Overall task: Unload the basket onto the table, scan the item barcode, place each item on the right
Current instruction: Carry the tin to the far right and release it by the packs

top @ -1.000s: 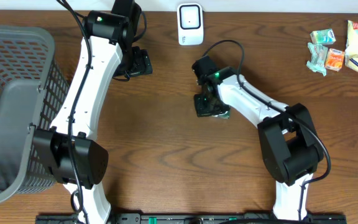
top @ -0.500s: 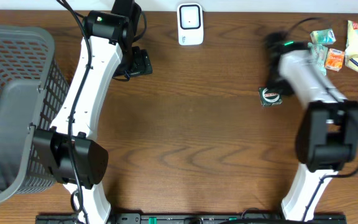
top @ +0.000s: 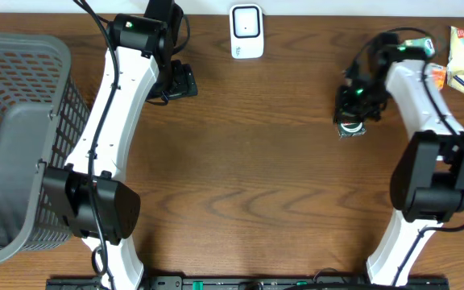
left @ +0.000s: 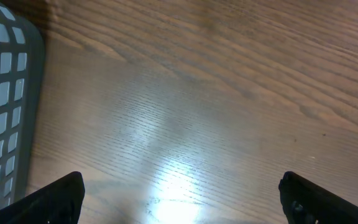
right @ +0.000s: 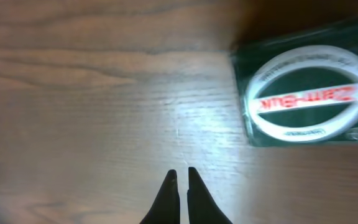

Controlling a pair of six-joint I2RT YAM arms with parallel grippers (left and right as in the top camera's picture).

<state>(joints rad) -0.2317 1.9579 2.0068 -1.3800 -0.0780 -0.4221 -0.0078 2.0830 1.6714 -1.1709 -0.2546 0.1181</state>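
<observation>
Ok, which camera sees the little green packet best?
The right wrist view: the green packet fills the upper right, showing its white oval label with red letters. Overhead shows it only as a tiny dark square. The left wrist view misses it.

The overhead camera is looking straight down on my whole table [top: 248,161]. My left wrist camera is facing down close over bare wood, sharing the basket [left: 5,93] edge with overhead. My right wrist camera is pointing down even closer, sharing the packet [right: 303,93] with it.
</observation>
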